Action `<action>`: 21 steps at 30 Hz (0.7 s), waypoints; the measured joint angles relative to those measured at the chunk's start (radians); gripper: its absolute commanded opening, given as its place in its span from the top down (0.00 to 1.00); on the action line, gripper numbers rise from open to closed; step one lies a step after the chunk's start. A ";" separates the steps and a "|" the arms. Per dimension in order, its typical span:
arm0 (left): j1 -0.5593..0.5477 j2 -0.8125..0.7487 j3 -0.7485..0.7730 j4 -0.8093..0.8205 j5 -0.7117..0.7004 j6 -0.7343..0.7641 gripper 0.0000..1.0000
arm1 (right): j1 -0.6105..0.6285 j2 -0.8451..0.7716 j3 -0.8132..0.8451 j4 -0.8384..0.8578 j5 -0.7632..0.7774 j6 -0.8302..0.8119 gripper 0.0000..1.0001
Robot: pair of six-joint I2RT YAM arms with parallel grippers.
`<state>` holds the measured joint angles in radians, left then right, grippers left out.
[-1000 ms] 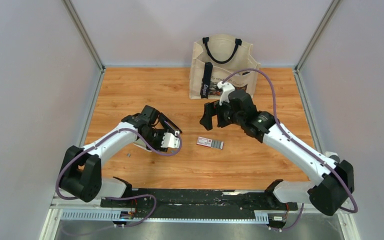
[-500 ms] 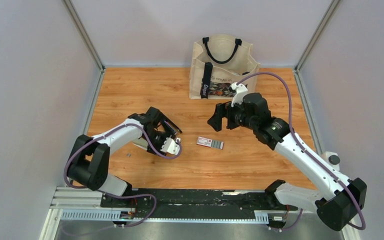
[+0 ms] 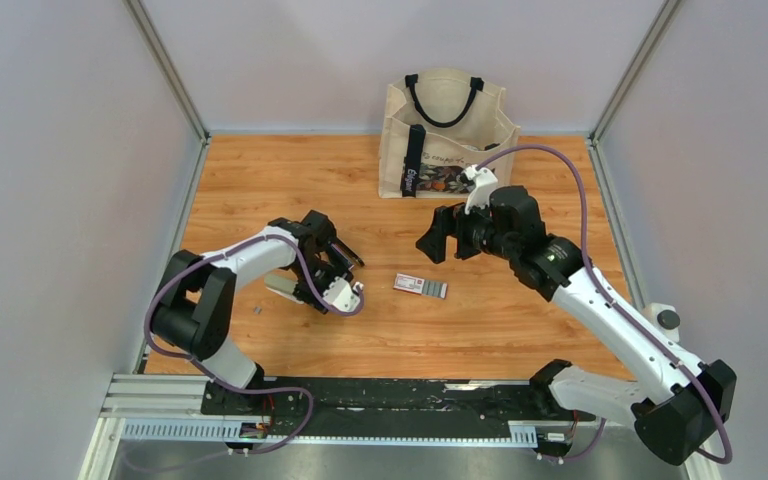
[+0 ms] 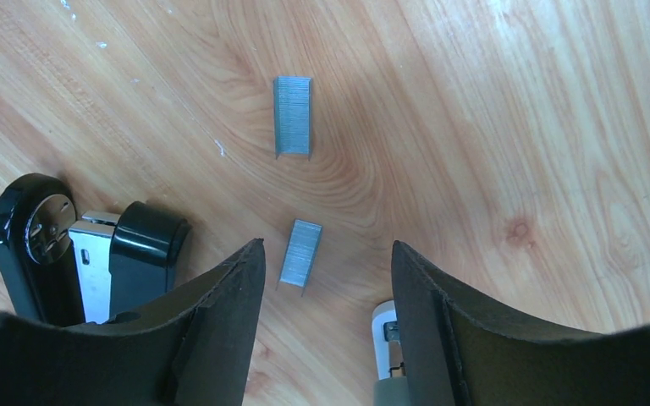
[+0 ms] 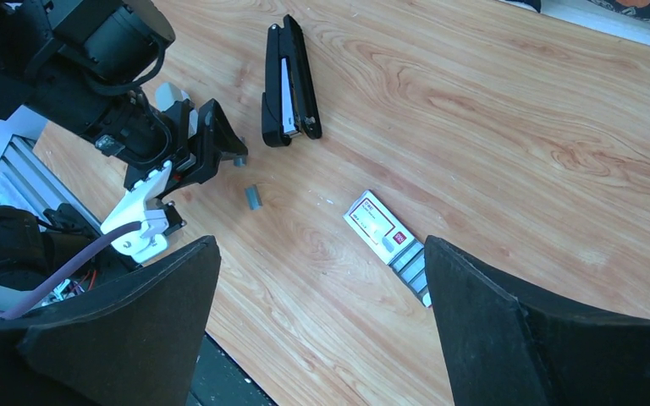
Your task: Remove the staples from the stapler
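Two short silvery staples strips lie on the wood in the left wrist view, one [image 4: 301, 252] between my open left gripper's [image 4: 326, 254] fingers, the other [image 4: 293, 116] further ahead. A black stapler [image 4: 46, 237] lies just left of the left finger; it also shows in the top view [image 3: 345, 251] and the right wrist view [image 5: 288, 80]. A white-and-grey piece [image 4: 387, 347] pokes out by the right finger. The right wrist view shows the left gripper [image 5: 216, 139] low over the table with a strip [image 5: 254, 197] beside it. My right gripper [image 5: 322, 254] is open, empty and raised [image 3: 432, 243].
A white and red staple box [image 3: 420, 287] with its grey tray slid out lies mid-table. A pale grey stapler [image 3: 282, 287] and a tiny grey strip [image 3: 257, 310] lie left of the left gripper. A canvas tote bag [image 3: 447, 135] stands at the back.
The right gripper moved right and a little up, then held still. The left arm's elbow swung right while its gripper stayed low beside the black stapler.
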<state>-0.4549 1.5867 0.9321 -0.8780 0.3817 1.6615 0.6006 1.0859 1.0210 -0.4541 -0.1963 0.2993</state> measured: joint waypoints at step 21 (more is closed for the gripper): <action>-0.028 0.092 0.062 -0.025 -0.078 0.100 0.59 | -0.002 -0.009 0.000 -0.021 -0.007 0.000 0.12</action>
<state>-0.4831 1.6787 0.9943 -0.9028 0.3038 1.7615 0.5987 1.0771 1.0210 -0.4755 -0.2035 0.2989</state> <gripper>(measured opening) 0.420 0.891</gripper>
